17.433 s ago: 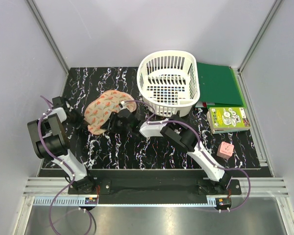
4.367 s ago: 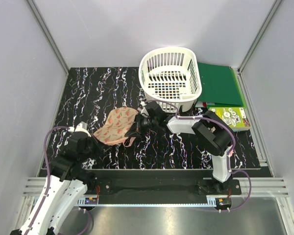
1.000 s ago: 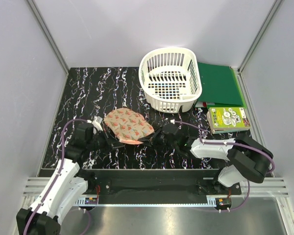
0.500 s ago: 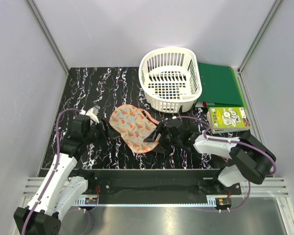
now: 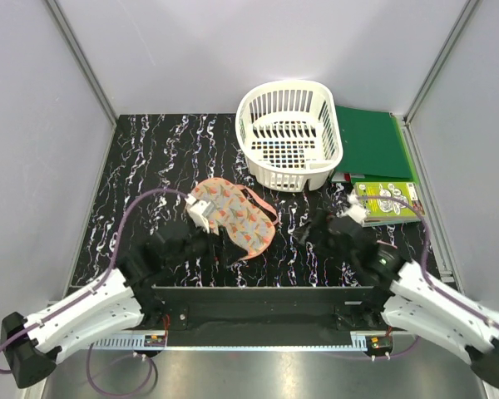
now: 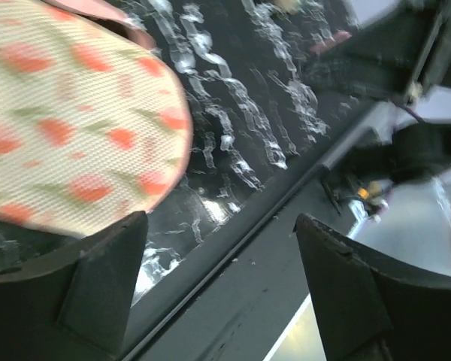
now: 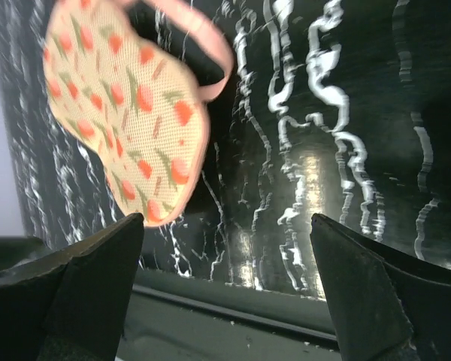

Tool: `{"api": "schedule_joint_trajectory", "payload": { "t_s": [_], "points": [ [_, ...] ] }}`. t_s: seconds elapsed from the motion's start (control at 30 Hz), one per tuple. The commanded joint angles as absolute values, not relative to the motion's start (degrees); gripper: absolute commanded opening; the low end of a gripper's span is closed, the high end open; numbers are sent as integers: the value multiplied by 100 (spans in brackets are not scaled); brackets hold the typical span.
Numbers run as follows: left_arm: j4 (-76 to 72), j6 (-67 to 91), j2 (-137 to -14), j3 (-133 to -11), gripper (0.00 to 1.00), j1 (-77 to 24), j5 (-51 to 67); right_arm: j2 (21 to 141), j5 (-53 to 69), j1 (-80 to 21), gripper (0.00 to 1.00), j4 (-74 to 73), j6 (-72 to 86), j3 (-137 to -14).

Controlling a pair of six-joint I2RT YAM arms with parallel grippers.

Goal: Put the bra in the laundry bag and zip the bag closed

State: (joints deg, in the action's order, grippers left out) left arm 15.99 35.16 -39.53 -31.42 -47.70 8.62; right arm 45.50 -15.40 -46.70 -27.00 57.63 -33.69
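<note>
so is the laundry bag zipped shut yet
Closed, it seems: the laundry bag lies flat, and its pink strap loops away from the printed panel, with the dark table top showing between.

bright, even overhead — wrist views blurred

Arm hardware, both YAM units.
Left arm (image 5: 83, 314) and right arm (image 5: 437, 309): glossy white link shells, black joint housings, black end blocks. Purple cable (image 5: 158, 191) loops along each arm. Fingers (image 6: 98, 282) matte black, broad, wedge-shaped, flat-faced. Bases bolted to a black mounting plate (image 5: 258, 312) with small coloured connectors at its front edge.
</note>
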Motion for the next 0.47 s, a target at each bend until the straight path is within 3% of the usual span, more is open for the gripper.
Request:
{"api": "schedule_joint_trajectory", "payload": {
  "t_s": [0.0,0.17,0.3,0.43],
  "points": [
    [-1039,3980,-3236,-1805,87,-5158,1115,2729,-2584,-4658,100,-2954,6538,-2200],
    [-1942,4403,-2006,-336,90,-5194,1213,50,-2067,-4649,100,-2908,7074,-742],
    [-2354,4815,-1039,526,92,-5194,1353,1220,-1583,-4649,100,-2164,6953,-581],
    [-2172,5264,51,932,94,-5194,1458,1460,-1047,-4649,100,-1346,6539,-527]
  ]
}}
